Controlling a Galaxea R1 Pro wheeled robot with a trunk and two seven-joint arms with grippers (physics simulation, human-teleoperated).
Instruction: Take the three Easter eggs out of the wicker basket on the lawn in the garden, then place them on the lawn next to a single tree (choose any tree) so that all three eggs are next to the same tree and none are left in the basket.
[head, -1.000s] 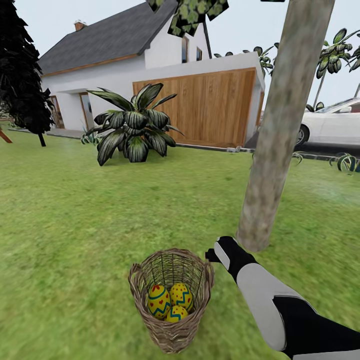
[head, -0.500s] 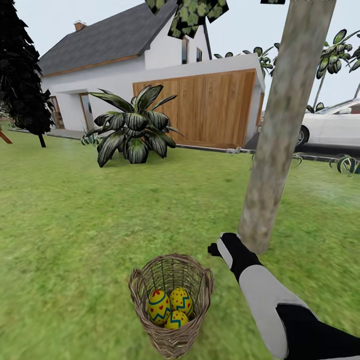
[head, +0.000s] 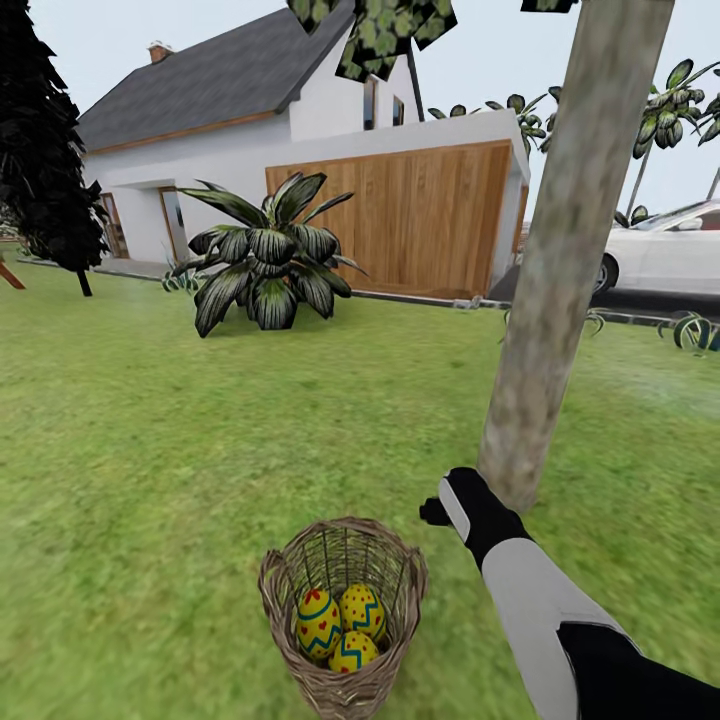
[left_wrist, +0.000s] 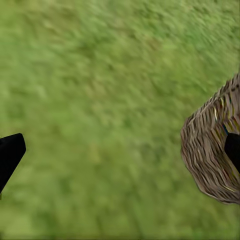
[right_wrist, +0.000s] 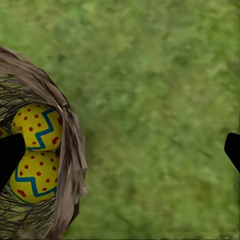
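Since a second ago the head camera has tilted or the base has shifted: the wicker basket sits lower in the head view than it did, and the right forearm with it, while the house and plant hardly change, so this reads mostly as camera movement. The right gripper has drifted slightly away from the basket's rim and closer to the foot of the tree, whose pale trunk rises from the lawn just beyond the wrist. All three Easter eggs lie together in the bottom of the basket, which stands upright on the grass near the tree's base, on the side toward the robot. In the right wrist view the right gripper has its jaws spread wide, one fingertip over the basket's edge beside two of the eggs, the other at the far side of the frame above bare grass; it holds nothing and touches nothing that can be made out. In the left wrist view the left gripper is likewise wide apart and empty, hanging over grass with the basket's woven wall beside one fingertip. A white house, a broad-leaved plant and a white car stand well beyond the tree.
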